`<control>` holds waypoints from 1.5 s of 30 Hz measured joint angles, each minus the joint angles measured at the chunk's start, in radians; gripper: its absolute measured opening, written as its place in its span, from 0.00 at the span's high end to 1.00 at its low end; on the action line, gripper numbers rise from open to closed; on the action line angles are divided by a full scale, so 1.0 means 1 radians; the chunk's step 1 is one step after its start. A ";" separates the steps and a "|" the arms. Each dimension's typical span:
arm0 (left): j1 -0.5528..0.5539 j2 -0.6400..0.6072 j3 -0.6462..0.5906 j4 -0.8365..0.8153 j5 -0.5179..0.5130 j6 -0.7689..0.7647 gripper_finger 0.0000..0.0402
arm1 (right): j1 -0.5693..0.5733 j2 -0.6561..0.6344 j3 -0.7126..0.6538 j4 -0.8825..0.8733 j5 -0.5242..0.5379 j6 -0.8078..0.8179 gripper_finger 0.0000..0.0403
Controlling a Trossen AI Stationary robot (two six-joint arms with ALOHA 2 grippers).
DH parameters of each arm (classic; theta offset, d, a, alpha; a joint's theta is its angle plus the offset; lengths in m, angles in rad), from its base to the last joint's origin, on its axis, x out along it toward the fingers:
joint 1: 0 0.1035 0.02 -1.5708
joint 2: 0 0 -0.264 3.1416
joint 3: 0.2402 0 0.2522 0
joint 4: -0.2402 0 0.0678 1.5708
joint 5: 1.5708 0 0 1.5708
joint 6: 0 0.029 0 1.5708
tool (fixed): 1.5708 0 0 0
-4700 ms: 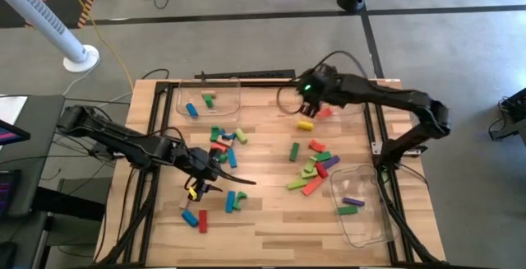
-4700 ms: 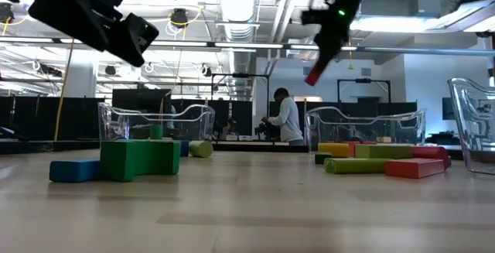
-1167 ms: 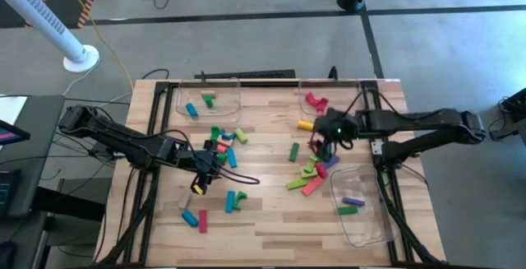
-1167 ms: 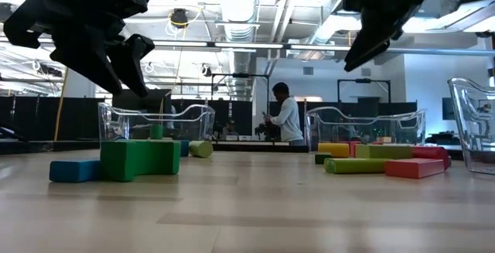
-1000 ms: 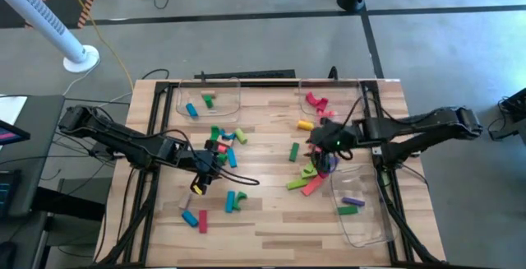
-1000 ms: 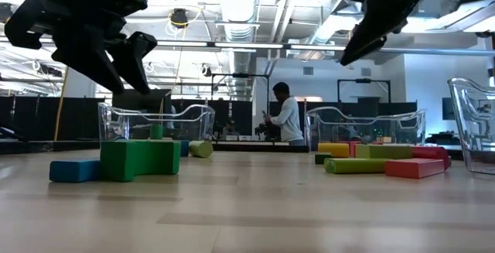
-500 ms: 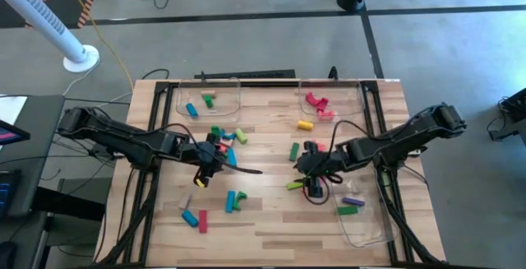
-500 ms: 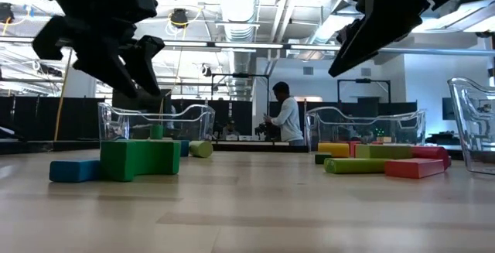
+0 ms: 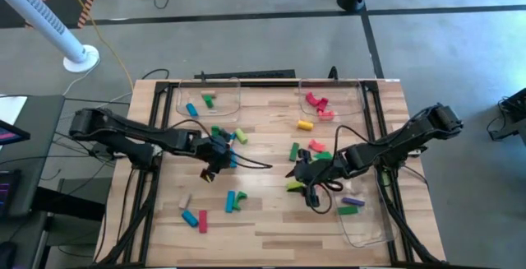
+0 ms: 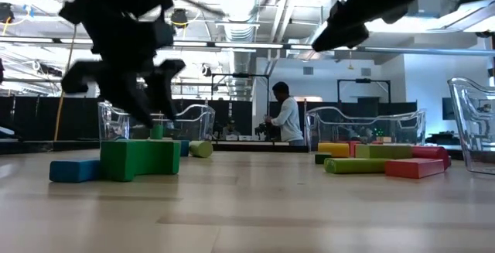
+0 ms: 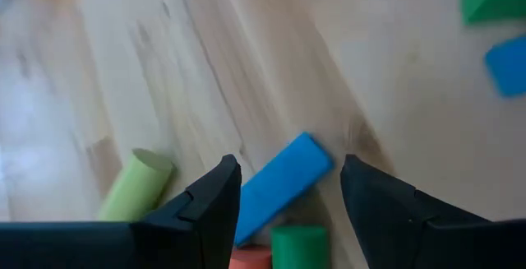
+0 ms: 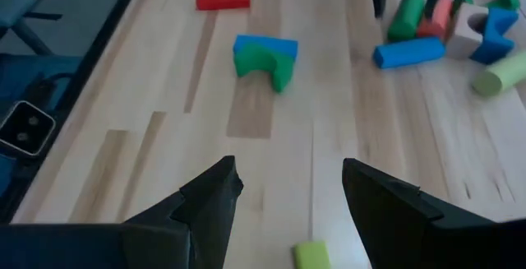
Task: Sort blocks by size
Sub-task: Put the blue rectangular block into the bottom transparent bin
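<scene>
Left gripper (image 9: 215, 160), fingers spread empty above a blue block (image 11: 281, 183); right gripper (image 9: 302, 180) open over bare table (image 9: 271, 211).

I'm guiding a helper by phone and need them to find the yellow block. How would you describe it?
In the overhead view, start at the clear tray at the top right of the table, the one holding red and pink pieces. Just outside that tray's lower-left corner the yellow block lies alone on the wood. It is the only yellow piece lying there.

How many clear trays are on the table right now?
3: the far-left tray, the far-right tray and the near-right tray. None appears hidden.
</scene>
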 joint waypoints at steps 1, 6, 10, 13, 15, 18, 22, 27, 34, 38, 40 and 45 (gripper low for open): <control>0.009 0.020 0.000 -0.001 0.000 0.014 0.51 | 0.003 0.000 0.000 0.004 0.000 -0.002 0.38; 0.046 0.105 0.020 -0.004 0.000 0.057 0.51 | 0.019 0.001 0.000 0.021 0.000 -0.009 0.38; 0.071 0.155 0.047 -0.007 0.001 0.100 0.51 | 0.025 0.001 0.000 0.022 0.006 -0.009 0.38; 0.087 0.199 0.075 -0.015 0.010 0.120 0.51 | 0.025 0.001 0.000 0.023 0.023 -0.010 0.38; 0.095 0.235 0.099 -0.033 0.028 0.129 0.51 | 0.025 0.001 0.000 0.023 0.025 -0.010 0.38; 0.110 0.288 0.144 -0.084 0.063 0.133 0.51 | 0.024 0.001 0.000 0.023 0.027 -0.010 0.38; 0.127 0.349 0.196 -0.153 0.106 0.106 0.55 | 0.024 0.001 0.000 0.023 0.027 -0.010 0.38; 0.130 0.362 0.216 -0.179 0.119 0.102 0.65 | 0.024 0.001 0.000 0.023 0.027 -0.012 0.38; 0.130 0.363 0.240 -0.211 0.144 0.108 0.76 | 0.025 0.001 0.000 0.023 0.027 -0.012 0.38; 0.124 0.340 0.239 -0.214 0.144 0.108 0.76 | 0.033 0.001 0.000 0.026 0.027 -0.021 0.38; 0.118 0.316 0.238 -0.211 0.157 0.104 0.76 | 0.043 0.001 0.000 0.041 0.027 -0.036 0.38; 0.098 0.195 0.238 -0.212 0.155 0.090 0.76 | 0.079 0.001 0.026 0.060 0.026 -0.099 0.38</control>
